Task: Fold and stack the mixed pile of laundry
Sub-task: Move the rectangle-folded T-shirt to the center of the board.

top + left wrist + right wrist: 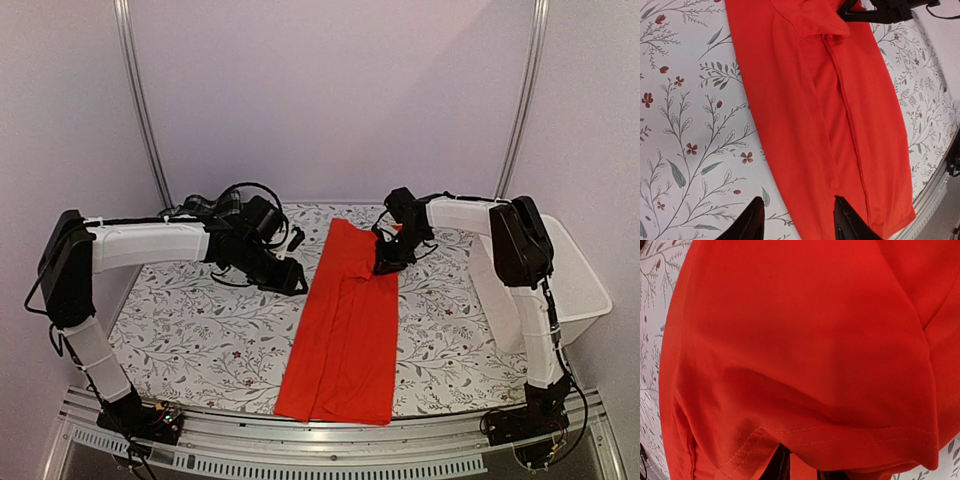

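The red shirt (345, 320) lies folded into a long strip down the middle of the floral table cover (200, 330). My left gripper (292, 280) hovers at the strip's left edge. In the left wrist view it (797, 212) is open, with the shirt (830, 115) below and nothing held. My right gripper (385, 262) sits on the strip's far right part. In its wrist view a stitched sleeve hem (850, 432) drapes over the fingers (781, 466) and hides their tips. Red cloth shows in the narrow gap. Dark checked cloth (205, 207), perhaps the plaid garment, shows behind the left arm.
A white plastic basket (580, 285) stands off the table's right side beside the right arm. Black cables (250, 195) loop above the left wrist. A metal rail (300, 455) runs along the near edge between the arm bases.
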